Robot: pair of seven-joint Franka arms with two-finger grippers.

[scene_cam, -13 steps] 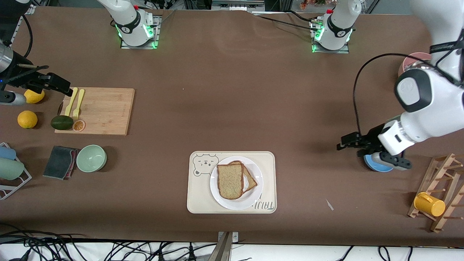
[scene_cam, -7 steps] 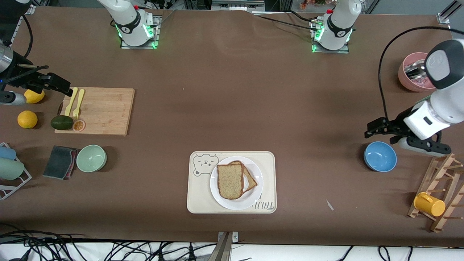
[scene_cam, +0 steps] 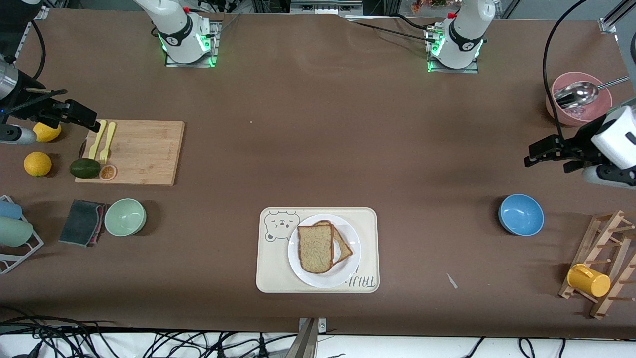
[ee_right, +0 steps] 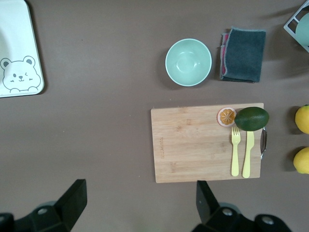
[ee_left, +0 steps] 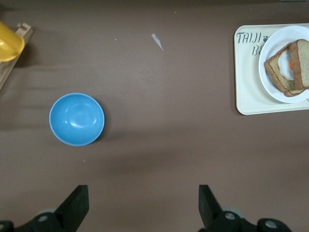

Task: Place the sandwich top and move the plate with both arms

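The sandwich top [scene_cam: 315, 248] lies flat on the darker slice with the egg, shifted a little off it, on the white plate [scene_cam: 323, 281]. The plate sits on the cream bear tray [scene_cam: 271, 268]. The left wrist view shows the sandwich top [ee_left: 302, 57] and the plate [ee_left: 279, 42] too. My left gripper [scene_cam: 534, 155] is open and empty in the air over bare table between the blue bowl and the pink bowl; its wrist view shows it [ee_left: 143, 208] wide open. My right gripper [scene_cam: 85, 118] is open and empty, waiting over the cutting board's end; its wrist view shows it [ee_right: 140, 208] wide open.
A blue bowl [scene_cam: 520, 214], a pink bowl with a metal ladle [scene_cam: 579, 104] and a wooden rack with a yellow cup [scene_cam: 589, 280] stand at the left arm's end. A cutting board [scene_cam: 139, 151], green bowl [scene_cam: 125, 217], grey cloth [scene_cam: 82, 222] and fruit lie at the right arm's end.
My left gripper has drawn back from over the blue bowl toward the left arm's end of the table. The right arm, the bread and the plate have not moved.
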